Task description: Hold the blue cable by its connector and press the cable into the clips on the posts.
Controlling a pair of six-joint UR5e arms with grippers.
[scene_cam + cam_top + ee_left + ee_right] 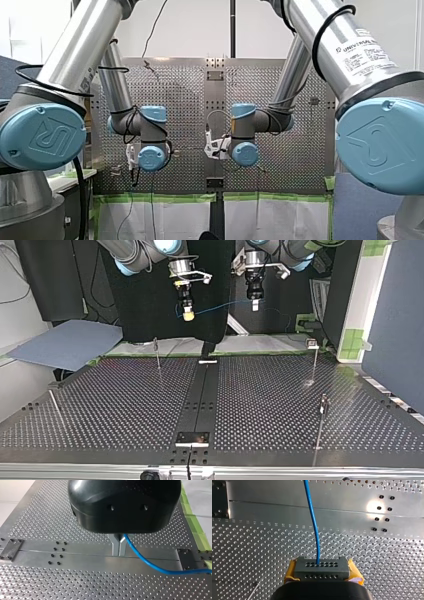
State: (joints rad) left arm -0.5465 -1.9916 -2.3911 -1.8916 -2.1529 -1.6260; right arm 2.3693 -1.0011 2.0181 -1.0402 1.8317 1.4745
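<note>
Right arm [365,52] — lettered "UNIVERSAL ROBOTS" — holds blue cable [313,517].

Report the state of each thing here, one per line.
right gripper, shut on connector
left gripper, shut on blue cable
connector, clamped between yellow pads
blue cable, hanging between the grippers above the table
posts, upright, no cable on them

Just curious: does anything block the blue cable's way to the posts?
Nothing visible does. The cable hangs above the table between my left gripper and my right gripper, which holds its connector; only air separates it from the posts.
</note>
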